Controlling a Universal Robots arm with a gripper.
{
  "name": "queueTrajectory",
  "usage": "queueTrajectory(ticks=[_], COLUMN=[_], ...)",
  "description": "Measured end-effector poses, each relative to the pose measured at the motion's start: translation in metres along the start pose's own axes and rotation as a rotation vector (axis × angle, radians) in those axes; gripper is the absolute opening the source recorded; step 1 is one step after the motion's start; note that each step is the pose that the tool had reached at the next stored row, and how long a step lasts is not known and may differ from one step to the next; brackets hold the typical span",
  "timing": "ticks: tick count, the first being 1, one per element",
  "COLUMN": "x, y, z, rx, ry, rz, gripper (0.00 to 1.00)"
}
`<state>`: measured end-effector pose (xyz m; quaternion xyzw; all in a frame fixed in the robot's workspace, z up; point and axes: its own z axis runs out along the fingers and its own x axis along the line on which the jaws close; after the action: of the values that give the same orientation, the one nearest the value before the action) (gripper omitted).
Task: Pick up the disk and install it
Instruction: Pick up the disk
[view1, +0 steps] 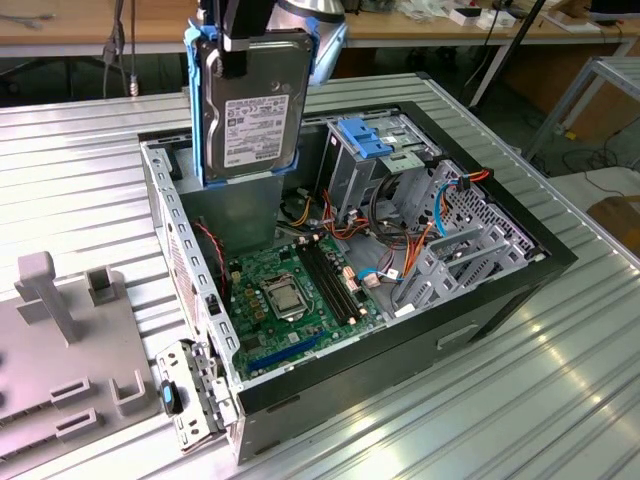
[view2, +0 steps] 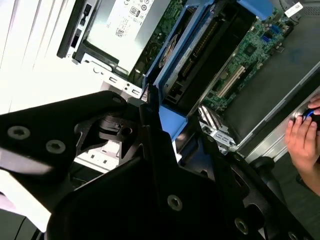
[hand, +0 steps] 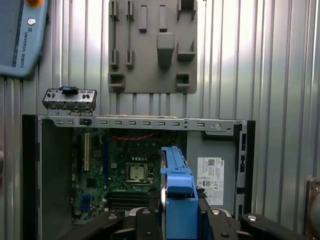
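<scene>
Exterior view: gripper (view1: 238, 52) grips disk (view1: 258, 115) upright, long axis vert., over PC case (view1: 420, 335).

Open computer case (view1: 400, 370) on ribbed metal table (view1: 80, 160), green motherboard (view1: 262, 275) inside, grey fixture plate (view1: 30, 340) beside it

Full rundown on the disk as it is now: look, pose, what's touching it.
The disk is a flat hard drive: dark grey body with a white label, in a bright blue plastic frame. It hangs upright on edge above the open computer case, label facing the exterior view. The gripper clamps its upper end; nothing else touches it.
</scene>
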<state>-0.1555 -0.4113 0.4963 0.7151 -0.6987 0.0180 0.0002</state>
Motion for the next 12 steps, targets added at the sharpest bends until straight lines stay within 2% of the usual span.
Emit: queueTrajectory(ticks=[3,12], x=[0.0022,0.0058], y=[-0.0088,-0.0322], z=[0.0016,0.0052], rx=[0.0001,-0.0003], ry=[-0.0077,-0.0085], rz=[0.000,0.007], gripper=[0.37,0.37])
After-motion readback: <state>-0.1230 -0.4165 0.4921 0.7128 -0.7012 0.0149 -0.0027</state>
